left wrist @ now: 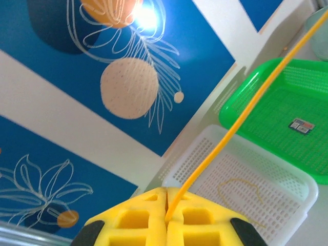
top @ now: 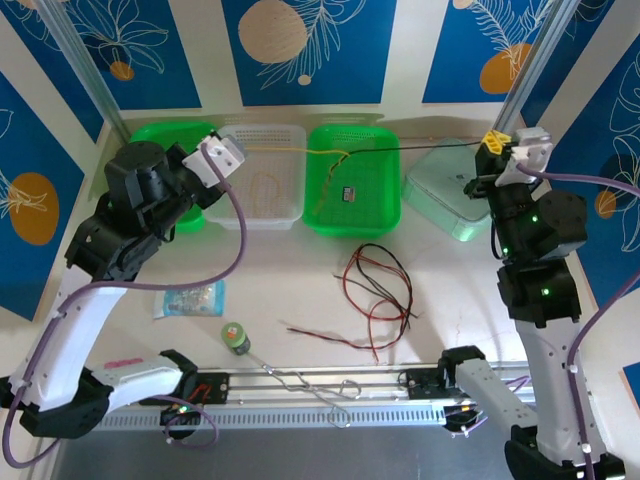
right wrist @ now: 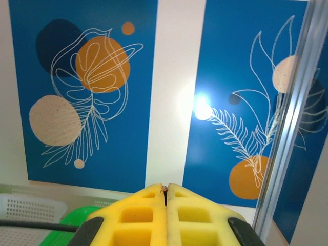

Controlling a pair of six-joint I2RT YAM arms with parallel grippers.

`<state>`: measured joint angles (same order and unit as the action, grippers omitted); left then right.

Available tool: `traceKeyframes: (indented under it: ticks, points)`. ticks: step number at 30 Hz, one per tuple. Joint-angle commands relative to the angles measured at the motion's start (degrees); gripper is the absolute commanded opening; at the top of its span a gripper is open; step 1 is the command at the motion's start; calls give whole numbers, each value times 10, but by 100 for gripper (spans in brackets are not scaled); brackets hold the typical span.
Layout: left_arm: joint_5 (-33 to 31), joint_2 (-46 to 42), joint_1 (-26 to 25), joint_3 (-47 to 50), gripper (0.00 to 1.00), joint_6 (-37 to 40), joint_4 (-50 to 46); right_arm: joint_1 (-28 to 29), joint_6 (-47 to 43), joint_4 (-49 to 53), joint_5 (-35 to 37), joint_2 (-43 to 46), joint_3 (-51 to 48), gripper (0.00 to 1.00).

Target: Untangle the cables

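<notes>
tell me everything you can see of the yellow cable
The yellow cable is a thin, smooth, plastic-looking wire, stretched straight in the air. One end is pinched in the shut left gripper; it runs above the white basket toward the green basket, where it seems to join a black cable.

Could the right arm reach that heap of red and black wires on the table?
Probably yes: the way to the heap looks free. But its tool is shut on a black wire strung over the baskets, so it must let go first.
</notes>
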<state>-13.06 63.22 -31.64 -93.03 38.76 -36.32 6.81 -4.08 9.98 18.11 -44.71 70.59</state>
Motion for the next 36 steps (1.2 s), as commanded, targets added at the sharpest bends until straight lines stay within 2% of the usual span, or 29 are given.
traceKeyframes:
  ticks: [1,4,10,15,18,26,31,36]
  points:
    - [-33,-14,24,15,0,-34,-15,-22,18,10,-8,12,-7,0]
    - [-39,-12,53,19,0,-52,-33,-42,18,11,-7,17,-12,0]
    - [4,14,137,1,0,-119,-98,-90,32,26,-13,20,-8,0]
    - [17,-10,192,60,0,-161,-23,-117,34,30,-3,27,-9,0]
    - [31,-11,229,74,0,-183,-13,-131,27,27,3,34,-15,0]
    - [143,-31,347,155,0,-298,40,-187,40,16,-9,50,-37,0]
    - [160,-37,379,171,0,-309,42,-226,46,22,-36,51,-38,0]
    - [147,-37,396,172,0,-296,38,-235,44,18,-35,53,-41,0]
